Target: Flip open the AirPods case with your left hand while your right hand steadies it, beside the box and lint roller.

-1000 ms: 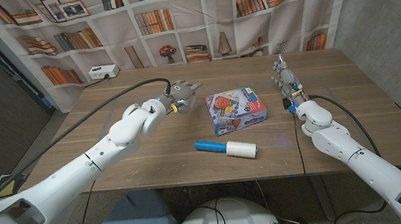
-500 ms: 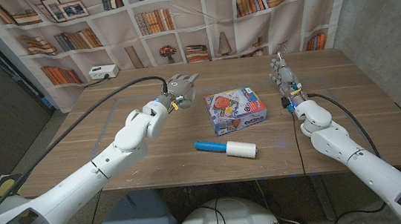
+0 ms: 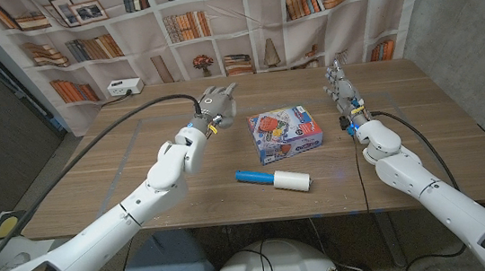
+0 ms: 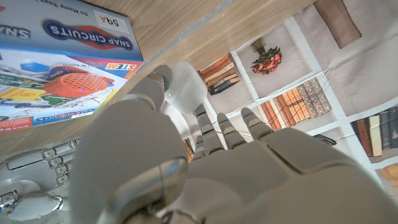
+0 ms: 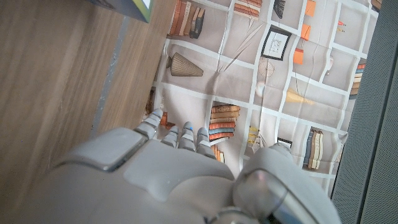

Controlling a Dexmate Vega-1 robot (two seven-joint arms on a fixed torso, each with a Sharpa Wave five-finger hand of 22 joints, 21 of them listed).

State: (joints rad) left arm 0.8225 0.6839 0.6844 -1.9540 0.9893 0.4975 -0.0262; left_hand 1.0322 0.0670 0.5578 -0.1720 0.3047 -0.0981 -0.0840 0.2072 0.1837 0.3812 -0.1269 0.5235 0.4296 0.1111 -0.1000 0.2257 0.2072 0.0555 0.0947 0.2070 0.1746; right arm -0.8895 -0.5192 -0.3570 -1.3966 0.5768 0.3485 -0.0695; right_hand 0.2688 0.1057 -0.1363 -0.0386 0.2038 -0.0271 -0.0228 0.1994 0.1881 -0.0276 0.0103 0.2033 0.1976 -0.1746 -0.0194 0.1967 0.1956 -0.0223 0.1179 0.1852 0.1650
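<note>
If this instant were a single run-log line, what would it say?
left robot hand: raised, holding white case | right robot hand: upright, apart, empty | box and lint roller: on table

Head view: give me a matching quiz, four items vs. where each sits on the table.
Items:
1. Snap Circuits box
2. lint roller
3. left hand
4. right hand

Places:
A. nearest the table's front edge, lying at an angle
B. raised over the table on the box's left side
C. middle of the table
D. on the box's right side, fingers pointing toward the bookshelf backdrop

Pairs: 1-C, 2-A, 3-B, 4-D
</note>
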